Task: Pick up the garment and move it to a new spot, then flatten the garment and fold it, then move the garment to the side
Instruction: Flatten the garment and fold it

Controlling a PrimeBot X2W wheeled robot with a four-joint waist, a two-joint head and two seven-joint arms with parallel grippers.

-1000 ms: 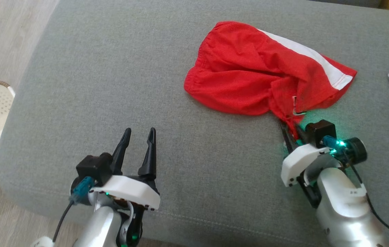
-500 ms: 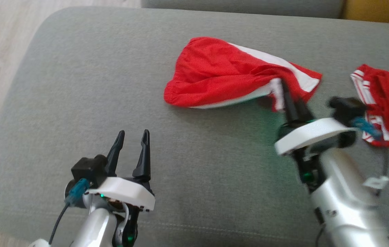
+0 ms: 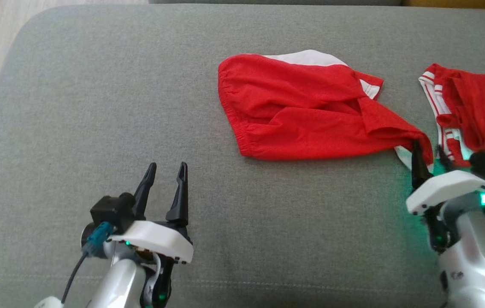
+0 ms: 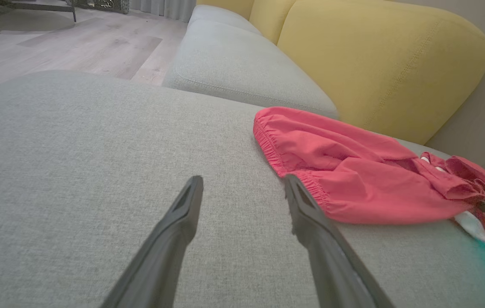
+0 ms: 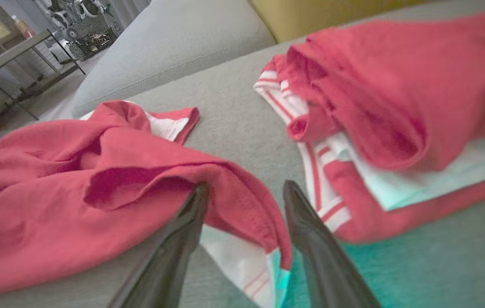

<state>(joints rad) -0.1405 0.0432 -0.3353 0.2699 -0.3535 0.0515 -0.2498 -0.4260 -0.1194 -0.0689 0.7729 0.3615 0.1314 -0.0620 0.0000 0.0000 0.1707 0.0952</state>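
Grey sofa (image 3: 97, 107) is draped with a rumpled red, white-trimmed garment (image 3: 302, 115), its corner seen between the parted right gripper (image 5: 246, 185).

The left gripper (image 4: 243, 179) stands spread over the grey cushion (image 4: 75, 141). The red garment (image 4: 353, 179) lies crumpled just right of it, before a yellow backrest (image 4: 375, 55).

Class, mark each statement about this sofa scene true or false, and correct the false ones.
1. The left end effector is open, apart from the clothes. True.
2. The red shorts hang in the air. False: they lie on the grey cushion.
3. A second red garment with white stripes lies to the right of the shorts. True.
4. The right end effector is clamped shut. False: its fingers stand apart, with a corner of the shorts between them.
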